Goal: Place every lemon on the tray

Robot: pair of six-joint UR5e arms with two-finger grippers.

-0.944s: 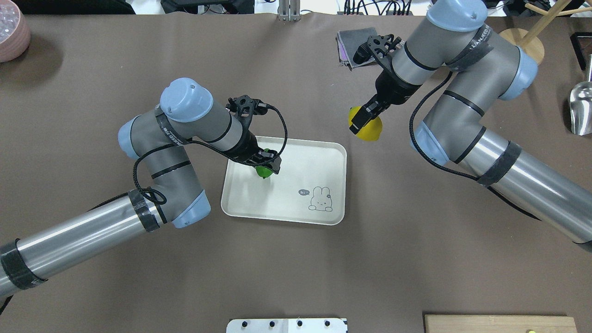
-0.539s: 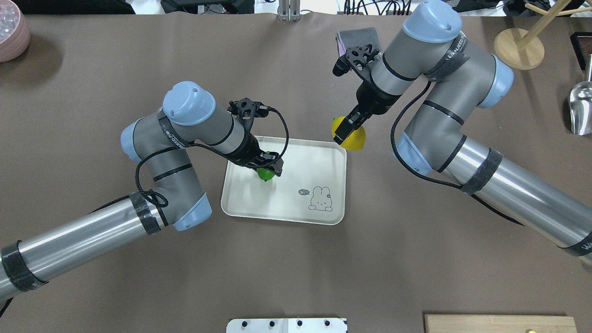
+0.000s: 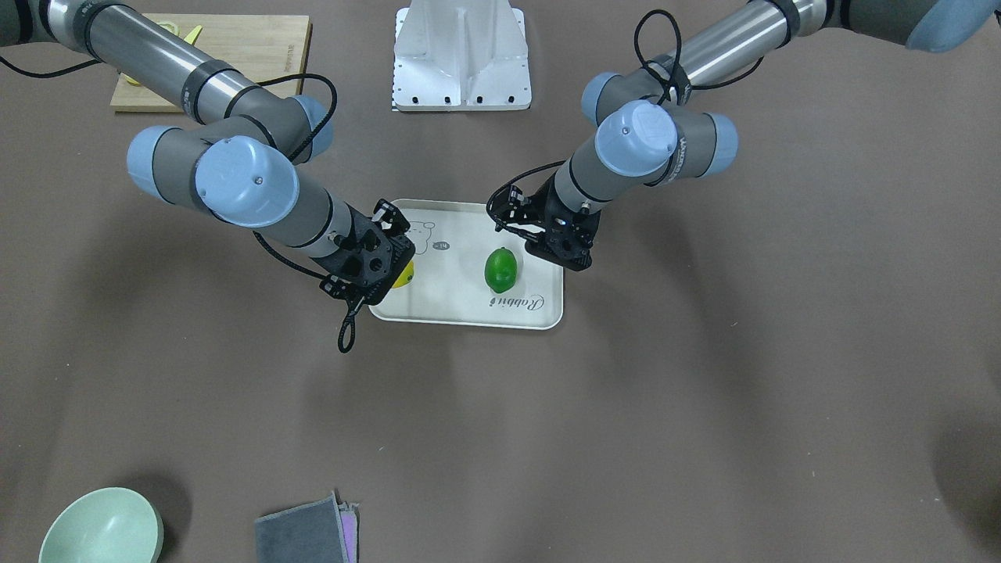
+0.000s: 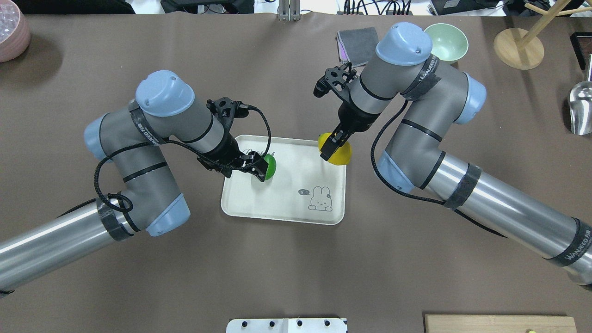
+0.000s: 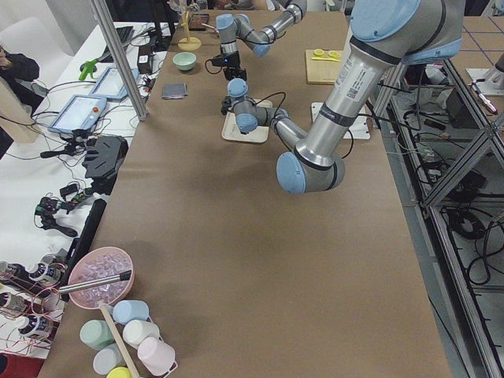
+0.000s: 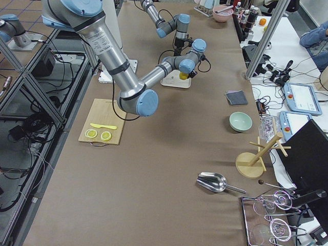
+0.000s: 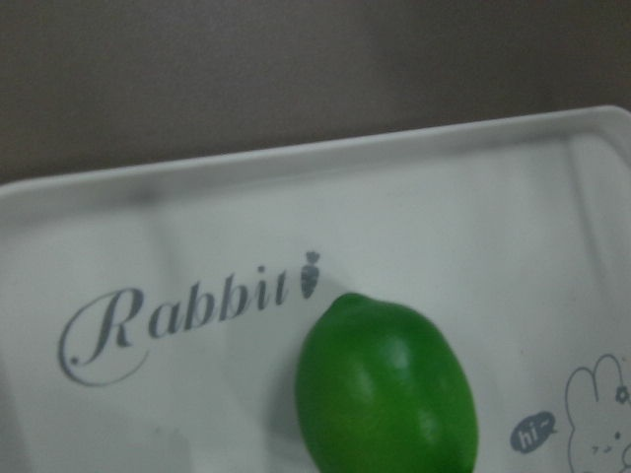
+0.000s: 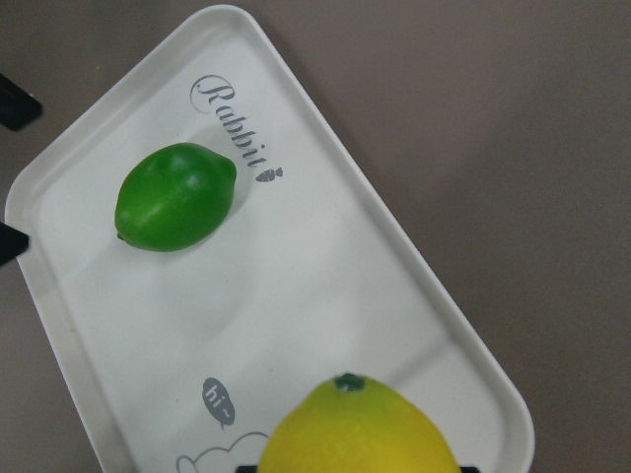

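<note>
The off-white tray [image 4: 282, 199] lies mid-table. The green lemon [image 4: 268, 166] rests on it by the "Rabbit" script, and shows free in the front view [image 3: 500, 268] and both wrist views [image 7: 386, 394] [image 8: 175, 197]. My left gripper [image 4: 253, 167] is open just left of it, fingers apart and not touching. My right gripper [image 4: 330, 147] is shut on the yellow lemon [image 4: 336, 151] and holds it above the tray's far right corner. The yellow lemon fills the bottom of the right wrist view [image 8: 360, 429].
A grey cloth [image 4: 358, 40] and a pale green bowl [image 4: 446, 42] sit at the far right. Further right are a wooden stand [image 4: 518, 48] and a metal scoop [image 4: 580, 108]. A pink bowl [image 4: 11, 32] sits far left. A wooden cutting board [image 3: 211, 59] with slices lies near the robot's base.
My right gripper has carried the yellow lemon leftward to above the tray's corner. My left gripper has let go of the green lemon and drawn back left; the lemon lies on the tray.
</note>
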